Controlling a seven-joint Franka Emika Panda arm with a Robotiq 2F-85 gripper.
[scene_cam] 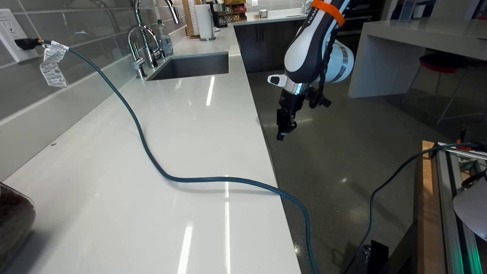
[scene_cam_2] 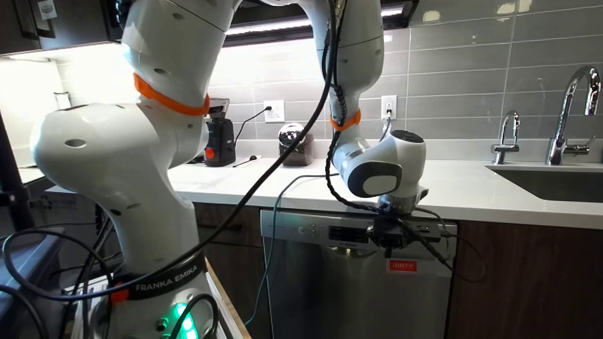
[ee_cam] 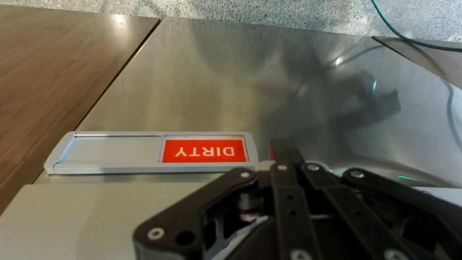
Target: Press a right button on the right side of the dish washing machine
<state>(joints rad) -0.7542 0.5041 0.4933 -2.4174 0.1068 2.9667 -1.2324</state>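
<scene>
"Gripper (scene_cam: 280,134) in an exterior view?"
"Counter (scene_cam: 213,144) beside it."
"Dishwasher (scene_cam_2: 358,287)?"
"Behind it, in an exterior view; I can't make out the right button."
"Wrist view?"
"Fingers (ee_cam: 283,180) clenched on nothing, sign (ee_cam: 151,153) beside them. Likely lining up; next, find and press that button."

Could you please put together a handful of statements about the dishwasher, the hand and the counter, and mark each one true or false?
1. The sign on the dishwasher bears the word DIRTY. True.
2. In the wrist view, that word reads the right way up. False: it appears upside down.
3. In an exterior view, the hand appears to the right of the dark display. True.
4. The hand is spread wide. False: the wrist view shows it shut.
5. The blue-green cable lies across the counter. True.
6. The dishwasher stands open. False: it is closed.
</scene>
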